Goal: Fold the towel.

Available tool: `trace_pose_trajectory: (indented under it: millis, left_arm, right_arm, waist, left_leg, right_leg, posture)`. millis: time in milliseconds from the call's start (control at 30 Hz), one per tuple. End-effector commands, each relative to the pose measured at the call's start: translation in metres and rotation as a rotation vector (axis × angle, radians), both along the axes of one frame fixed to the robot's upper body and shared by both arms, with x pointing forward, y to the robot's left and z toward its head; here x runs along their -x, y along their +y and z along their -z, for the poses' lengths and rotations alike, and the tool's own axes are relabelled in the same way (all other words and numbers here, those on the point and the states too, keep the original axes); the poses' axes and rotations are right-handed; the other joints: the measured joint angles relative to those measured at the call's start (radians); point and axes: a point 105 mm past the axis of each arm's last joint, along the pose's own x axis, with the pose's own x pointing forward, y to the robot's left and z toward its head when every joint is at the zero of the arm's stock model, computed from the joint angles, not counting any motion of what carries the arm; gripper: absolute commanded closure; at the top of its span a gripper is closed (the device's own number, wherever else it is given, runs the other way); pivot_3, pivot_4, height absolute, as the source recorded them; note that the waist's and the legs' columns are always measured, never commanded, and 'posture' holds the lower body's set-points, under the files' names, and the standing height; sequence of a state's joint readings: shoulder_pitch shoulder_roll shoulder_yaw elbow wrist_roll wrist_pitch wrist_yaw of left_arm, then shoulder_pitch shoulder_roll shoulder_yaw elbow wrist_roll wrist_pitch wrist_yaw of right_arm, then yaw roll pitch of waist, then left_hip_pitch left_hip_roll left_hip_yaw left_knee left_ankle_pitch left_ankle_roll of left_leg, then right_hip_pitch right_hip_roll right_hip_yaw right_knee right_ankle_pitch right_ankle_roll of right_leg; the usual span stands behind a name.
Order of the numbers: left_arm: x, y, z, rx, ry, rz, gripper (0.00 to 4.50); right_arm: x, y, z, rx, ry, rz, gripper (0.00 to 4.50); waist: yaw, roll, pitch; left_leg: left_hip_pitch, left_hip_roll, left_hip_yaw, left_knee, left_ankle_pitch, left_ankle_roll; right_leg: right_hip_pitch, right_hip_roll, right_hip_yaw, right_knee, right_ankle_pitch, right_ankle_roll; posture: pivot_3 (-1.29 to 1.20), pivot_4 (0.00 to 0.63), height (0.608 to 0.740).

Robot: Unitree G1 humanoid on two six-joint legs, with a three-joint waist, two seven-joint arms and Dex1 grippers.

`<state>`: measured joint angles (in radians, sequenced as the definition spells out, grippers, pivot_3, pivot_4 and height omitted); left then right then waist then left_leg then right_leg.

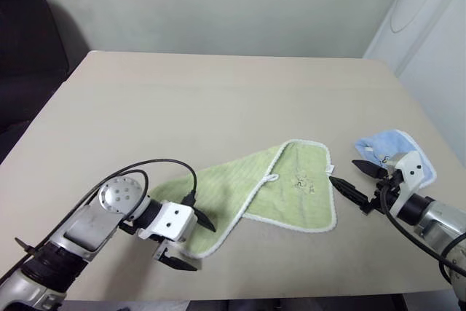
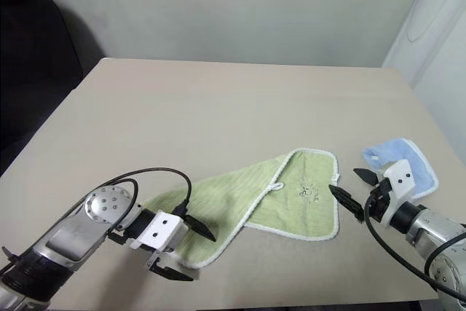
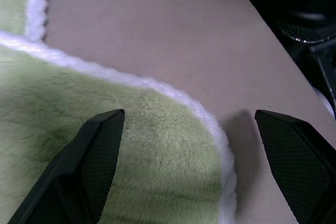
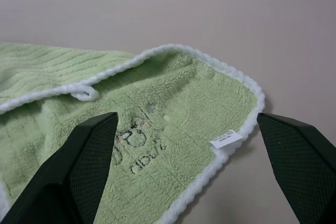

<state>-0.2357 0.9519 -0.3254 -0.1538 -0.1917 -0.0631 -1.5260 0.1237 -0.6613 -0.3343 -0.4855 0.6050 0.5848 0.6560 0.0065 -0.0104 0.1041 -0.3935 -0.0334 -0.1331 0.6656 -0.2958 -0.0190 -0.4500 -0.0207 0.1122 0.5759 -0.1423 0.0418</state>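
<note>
The towel (image 1: 277, 191) lies partly folded on the table (image 1: 218, 100), its near-left corner between the spread fingers of the left gripper (image 1: 188, 242), its tagged right edge just ahead of the right gripper (image 1: 357, 180), also wide open and holding nothing. A blue cloth (image 1: 397, 147) sits behind the right gripper. Judged step: taking hold for another fold; next, close on both ends

The table (image 1: 218, 100) has a plain beige top with rounded far corners. Behind its far edge stands a pale, unmarked wall (image 1: 233, 5). A dark chair (image 1: 25, 56) sits off the far left corner. A white panel (image 1: 429, 34) rises beside the far right corner.
</note>
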Motion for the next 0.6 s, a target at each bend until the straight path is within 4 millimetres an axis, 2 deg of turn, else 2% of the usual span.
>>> trace_pose_trajectory:
  millis: [33, 333, 433, 600]
  left_arm:
    - [0.006, -0.003, 0.002, -0.012, -0.003, 0.029, 0.19]
    - [0.008, 0.000, 0.012, -0.035, 0.009, 0.017, 0.19]
    - [0.009, 0.001, 0.014, -0.036, 0.009, 0.009, 0.79]
    - [0.009, 0.001, 0.014, -0.021, 0.021, -0.012, 2.43]
  right_arm:
    - [0.002, 0.005, -0.016, 0.012, -0.055, -0.022, 0.00]
    - [0.003, 0.006, -0.018, 0.018, -0.052, -0.024, 0.00]
    - [0.004, 0.005, -0.018, 0.020, -0.048, -0.024, 0.00]
    - [0.003, 0.005, -0.019, 0.024, -0.046, -0.028, 0.00]
  waist:
    - [0.000, 0.000, 0.000]
    - [0.000, 0.004, -0.006]
    - [0.000, 0.006, -0.008]
    - [0.000, 0.008, -0.010]
  left_leg:
    - [0.000, 0.000, 0.000, 0.000, 0.000, 0.000]
    - [0.000, 0.000, 0.000, 0.000, 0.000, 0.000]
    - [0.000, 0.000, 0.000, 0.000, 0.000, 0.000]
    - [0.001, 0.000, 0.000, -0.001, -0.001, 0.000]
  right_leg:
    - [0.000, 0.000, 0.000, 0.000, 0.000, -0.001]
    - [0.000, 0.000, 0.000, 0.000, 0.000, 0.000]
    - [0.000, 0.000, 0.000, 0.000, -0.001, 0.001]
    - [0.000, 0.000, 0.000, 0.000, -0.001, 0.002]
  posture:
    - [0.00, 0.150, 0.740]
    - [0.00, 0.150, 0.740]
    - [0.00, 0.150, 0.740]
    - [0.00, 0.150, 0.740]
